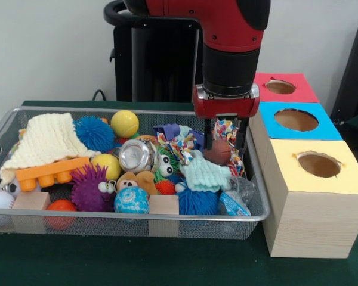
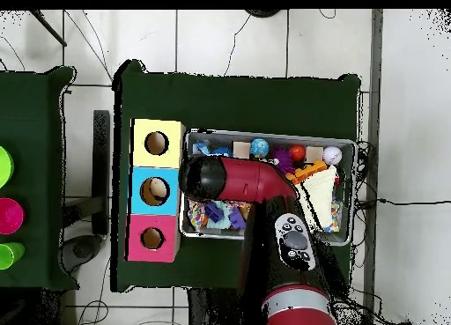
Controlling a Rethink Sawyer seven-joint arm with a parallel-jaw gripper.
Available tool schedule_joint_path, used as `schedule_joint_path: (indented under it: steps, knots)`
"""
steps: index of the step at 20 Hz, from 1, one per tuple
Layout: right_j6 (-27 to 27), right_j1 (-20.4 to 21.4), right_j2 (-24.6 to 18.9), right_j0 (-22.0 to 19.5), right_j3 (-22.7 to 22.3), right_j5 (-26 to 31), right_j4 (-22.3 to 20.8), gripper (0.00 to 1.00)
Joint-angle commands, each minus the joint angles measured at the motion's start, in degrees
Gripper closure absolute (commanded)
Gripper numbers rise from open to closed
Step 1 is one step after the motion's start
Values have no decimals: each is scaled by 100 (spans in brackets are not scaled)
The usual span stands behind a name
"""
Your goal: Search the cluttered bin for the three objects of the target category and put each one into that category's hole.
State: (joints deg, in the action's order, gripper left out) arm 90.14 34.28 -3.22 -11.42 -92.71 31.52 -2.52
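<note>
Gripper (image 1: 225,142) sits low at the wire mesh bin's (image 1: 256,202) end nearest the boxes, fingers spread either side of a brownish-red ball (image 1: 218,152), nothing held yet. Yellow (image 1: 318,164) and red (image 1: 280,87) holes look empty, the blue one has a pale round object in it, so probably two remain.

arm (image 1: 230,30): glossy red shell | black wrist cylinder | red end plate

The red and black arm (image 1: 230,36) descends vertically from above, wrist pointing straight down. The gripper (image 1: 225,143) hangs below the red wrist flange, its two dark fingers (image 1: 207,136) parted. In the overhead view the arm's elbow extends leftward from the base.
</note>
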Motion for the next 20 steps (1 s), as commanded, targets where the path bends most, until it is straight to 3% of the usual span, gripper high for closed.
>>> schedule_joint_path:
  steps: [1, 12, 20]
  knots:
    - [685, -267, -421, -122, 168, -257, 118, 0]
    - [1120, -587, -364, 99, 201, -715, 256, 0]
    - [1220, -840, -175, 335, 653, -613, 447, 0]
